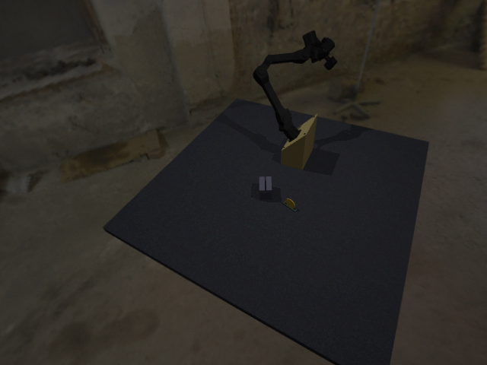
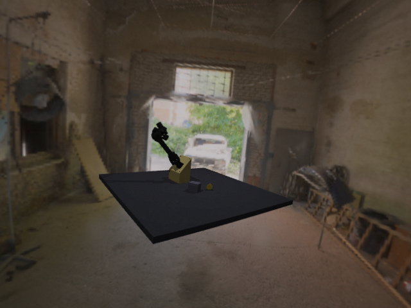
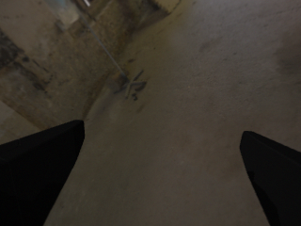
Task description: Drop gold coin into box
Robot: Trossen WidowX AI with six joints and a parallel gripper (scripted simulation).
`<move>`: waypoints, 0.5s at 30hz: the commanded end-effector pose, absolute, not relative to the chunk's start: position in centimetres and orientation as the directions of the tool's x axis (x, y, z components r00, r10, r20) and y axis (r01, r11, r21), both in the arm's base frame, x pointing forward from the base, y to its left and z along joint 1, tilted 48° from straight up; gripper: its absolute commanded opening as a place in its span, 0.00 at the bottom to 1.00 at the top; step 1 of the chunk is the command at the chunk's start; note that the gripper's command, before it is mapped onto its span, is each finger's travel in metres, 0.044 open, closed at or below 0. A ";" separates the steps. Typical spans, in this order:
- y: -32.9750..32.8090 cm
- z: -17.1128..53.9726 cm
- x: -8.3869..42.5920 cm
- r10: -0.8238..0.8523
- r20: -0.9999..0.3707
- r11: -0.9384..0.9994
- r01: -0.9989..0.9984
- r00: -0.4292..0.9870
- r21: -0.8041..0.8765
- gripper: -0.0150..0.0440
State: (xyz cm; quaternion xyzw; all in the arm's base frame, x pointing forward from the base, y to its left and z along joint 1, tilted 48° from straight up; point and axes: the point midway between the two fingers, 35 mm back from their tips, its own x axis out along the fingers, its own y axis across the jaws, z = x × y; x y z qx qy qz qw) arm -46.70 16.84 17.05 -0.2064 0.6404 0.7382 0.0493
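Both fingers (image 1: 331,62) (image 2: 165,136) of the claw (image 1: 329,54) (image 2: 164,131) (image 3: 163,131) are spread; well below it, the coin (image 1: 290,203) (image 2: 209,187) stands near the box (image 1: 265,189) (image 2: 194,187).

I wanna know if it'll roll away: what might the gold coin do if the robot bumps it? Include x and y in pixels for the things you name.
The gold coin (image 1: 290,203) (image 2: 209,187) might tip or roll, since it's round and standing on its edge. The green holder (image 1: 295,210) around its bottom looks low, so it probably wouldn't stop a hard bump.
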 end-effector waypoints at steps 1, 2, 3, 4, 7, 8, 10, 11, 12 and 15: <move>17.1 16.9 -46.6 -0.187 -0.370 -0.175 -0.340 -0.910 0.924 0.89; 17.8 16.6 -46.3 -0.174 -0.377 -0.176 -0.348 -0.910 0.921 0.84; 18.9 16.0 -45.8 -0.152 -0.389 -0.176 -0.362 -0.909 0.915 0.80; 20.2 15.4 -45.1 -0.124 -0.403 -0.176 -0.379 -0.907 0.908 0.75; 23.9 13.8 -43.4 -0.032 -0.453 -0.177 -0.441 -0.891 0.880 0.62; 25.1 13.3 -42.8 -0.002 -0.470 -0.176 -0.462 -0.883 0.869 0.58; 27.4 12.3 -41.4 0.057 -0.504 -0.171 -0.505 -0.862 0.846 0.53; 28.7 11.8 -40.5 0.087 -0.519 -0.171 -0.526 -0.850 0.833 0.53; 30.0 11.2 -39.5 0.120 -0.536 -0.170 -0.549 -0.836 0.818 0.53; 32.8 9.9 -37.0 0.191 -0.574 -0.164 -0.602 -0.796 0.781 0.53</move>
